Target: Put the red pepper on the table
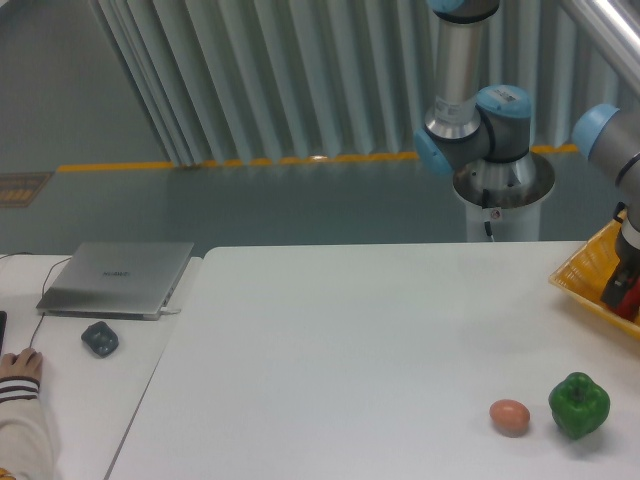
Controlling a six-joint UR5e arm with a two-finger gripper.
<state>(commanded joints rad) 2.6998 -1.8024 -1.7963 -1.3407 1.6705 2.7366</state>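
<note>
At the right edge of the view, my gripper (622, 288) hangs over the yellow basket (583, 274), mostly cut off by the frame. A sliver of the glossy red pepper (631, 298) shows between its dark fingers, and the gripper looks shut on it. The pepper sits inside the basket. The white table (350, 350) stretches to the left and front of the basket.
A green bell pepper (579, 405) and a brownish-orange egg (510, 416) lie near the table's front right. A laptop (118, 277), a dark mouse (99, 338) and a person's hand (20, 368) are on the side desk at left. The arm's base (503, 180) stands behind the table.
</note>
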